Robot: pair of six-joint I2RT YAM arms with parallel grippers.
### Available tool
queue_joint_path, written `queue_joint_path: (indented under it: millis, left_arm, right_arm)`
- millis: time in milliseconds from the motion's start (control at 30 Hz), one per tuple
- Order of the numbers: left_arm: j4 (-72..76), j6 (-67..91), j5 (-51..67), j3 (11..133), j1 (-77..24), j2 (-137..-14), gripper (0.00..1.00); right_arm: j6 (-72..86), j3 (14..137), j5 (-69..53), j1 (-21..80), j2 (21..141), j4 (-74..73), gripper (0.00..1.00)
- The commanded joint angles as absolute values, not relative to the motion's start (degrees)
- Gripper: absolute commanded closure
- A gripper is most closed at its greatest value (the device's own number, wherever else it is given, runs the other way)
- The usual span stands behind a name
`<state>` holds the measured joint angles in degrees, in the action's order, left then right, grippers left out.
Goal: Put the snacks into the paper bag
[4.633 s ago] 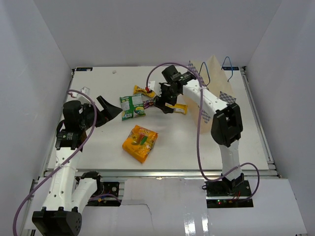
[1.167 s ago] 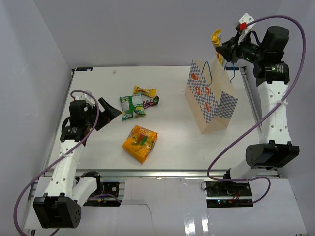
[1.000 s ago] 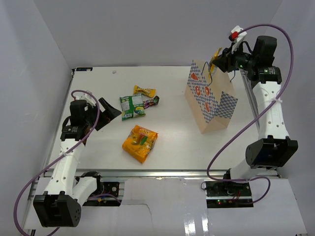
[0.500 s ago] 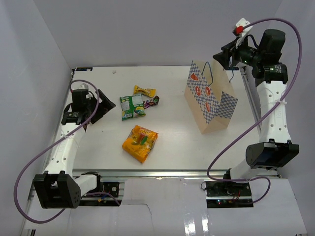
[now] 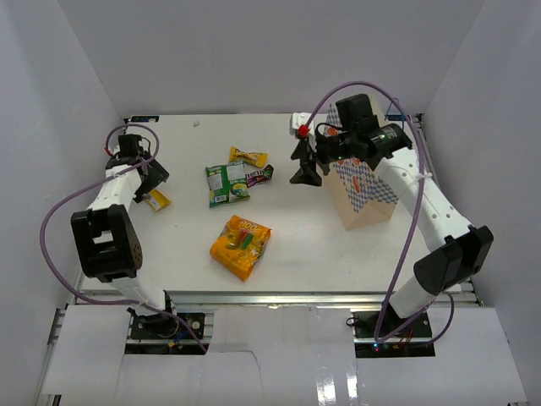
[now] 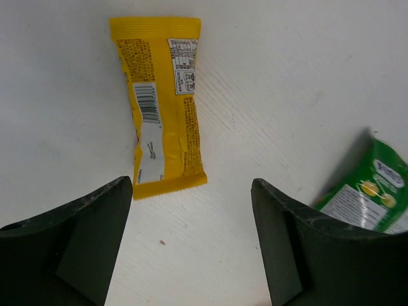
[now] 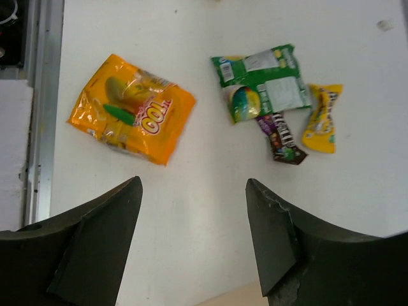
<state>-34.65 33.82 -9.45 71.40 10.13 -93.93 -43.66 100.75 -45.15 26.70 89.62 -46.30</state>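
**Top view.** The paper bag (image 5: 365, 205) stands upright at the right of the table (image 5: 296, 254), partly behind the right arm. The right gripper (image 5: 305, 169) hangs just left of the bag, with its fingers spread and nothing held.

**Right wrist view.** Only this view resolves the print on the orange-yellow pouch (image 7: 131, 108), green-white pouch (image 7: 261, 83), dark bar (image 7: 280, 137) and yellow wrapper (image 7: 323, 118). All four lie flat on the table.

**Left wrist view.** The left gripper (image 5: 150, 178) is at the far left. Its fingers (image 6: 70, 248) are released and empty. A second yellow bar wrapper (image 6: 162, 105) lies just ahead of them, barcode side up.
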Motion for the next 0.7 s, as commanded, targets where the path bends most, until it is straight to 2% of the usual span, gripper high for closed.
queue_joint_path:
  millis: [0,133,400,667]
  left_arm:
    - [-32.17,29.01,-9.68,74.87,10.72,-97.37,0.16]
    - [-32.52,28.13,-7.38,77.52,10.72,-104.31,0.24]
    - [-33.05,25.84,-13.18,77.08,10.72,-107.31,0.24]
    - [-32.87,23.47,-11.08,78.92,10.72,-112.5,0.27]
  right_arm:
    - [-44.57,97.83,-44.91,27.77,90.52,-47.82,0.28]
    - [-44.12,97.04,-45.0,27.86,92.72,-46.76,0.28]
    - [-41.93,94.31,-46.05,27.69,93.78,-43.6,0.28]
    - [-40.34,93.43,-45.97,27.6,94.39,-42.63,0.28]
